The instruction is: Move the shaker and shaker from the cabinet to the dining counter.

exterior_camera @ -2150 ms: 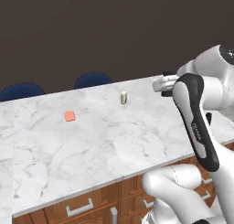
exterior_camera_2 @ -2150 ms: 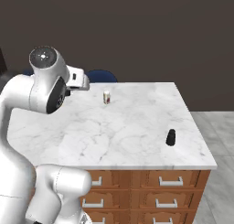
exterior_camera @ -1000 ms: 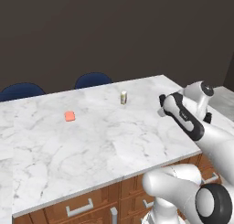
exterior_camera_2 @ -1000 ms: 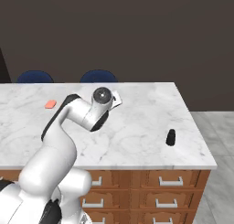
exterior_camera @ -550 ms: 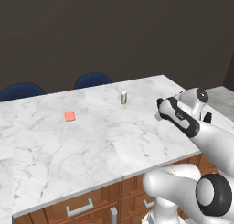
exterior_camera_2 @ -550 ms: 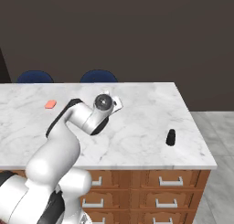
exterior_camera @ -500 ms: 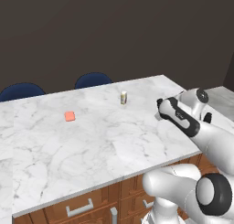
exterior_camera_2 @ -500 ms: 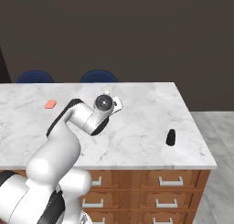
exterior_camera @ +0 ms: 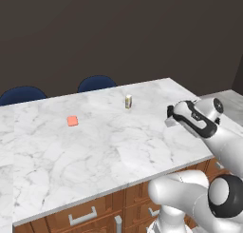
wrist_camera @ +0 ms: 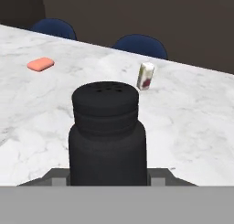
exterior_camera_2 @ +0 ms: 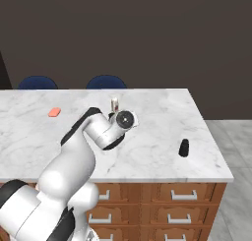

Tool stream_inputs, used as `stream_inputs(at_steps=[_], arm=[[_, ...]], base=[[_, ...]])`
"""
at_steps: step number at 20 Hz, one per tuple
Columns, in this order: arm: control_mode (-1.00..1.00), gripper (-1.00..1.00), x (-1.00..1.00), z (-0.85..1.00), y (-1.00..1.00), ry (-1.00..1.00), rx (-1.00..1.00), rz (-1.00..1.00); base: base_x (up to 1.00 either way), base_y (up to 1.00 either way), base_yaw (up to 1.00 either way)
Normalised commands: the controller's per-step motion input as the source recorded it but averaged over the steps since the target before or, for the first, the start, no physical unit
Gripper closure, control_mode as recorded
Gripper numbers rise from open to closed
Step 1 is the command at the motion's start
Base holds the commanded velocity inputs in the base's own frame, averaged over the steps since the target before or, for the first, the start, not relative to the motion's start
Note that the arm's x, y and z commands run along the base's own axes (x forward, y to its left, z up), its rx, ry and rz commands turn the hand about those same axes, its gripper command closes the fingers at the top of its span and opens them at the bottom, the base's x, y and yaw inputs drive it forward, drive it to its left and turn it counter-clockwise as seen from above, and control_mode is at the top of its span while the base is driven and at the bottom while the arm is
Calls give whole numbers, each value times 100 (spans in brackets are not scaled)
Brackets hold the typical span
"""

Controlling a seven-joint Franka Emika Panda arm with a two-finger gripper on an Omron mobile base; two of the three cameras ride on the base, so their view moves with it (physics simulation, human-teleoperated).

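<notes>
In the left base view, the arm reaches over the dining counter (exterior_camera: 95,146) at 3 o'clock; a small carton (exterior_camera: 128,101) stands at 12 o'clock and an orange block (exterior_camera: 72,121) at 10 o'clock. In the right base view, one black shaker (exterior_camera_2: 184,148) stands on the counter at 4 o'clock, apart from the arm. In the hand view, the gripper (wrist_camera: 109,175) is clamped around a second shaker (wrist_camera: 107,134), upright above the marble, with two blue chairs (wrist_camera: 140,45) behind.
</notes>
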Motion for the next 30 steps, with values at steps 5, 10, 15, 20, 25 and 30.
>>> stream_inputs(at_steps=[5,10,15,20,25,30], arm=[[-100,100,0,-17,-8,0,15,0],[-100,100,0,-18,-4,0,7,0],[-100,100,0,-12,-9,0,2,0],[-100,100,0,-10,-12,0,4,0],[-100,100,0,-15,-5,0,1,0],[-100,100,0,-12,-2,3,0,0]], base=[[0,0,0],[0,0,0],[0,0,0],[0,0,0],[0,0,0],[0,0,0]])
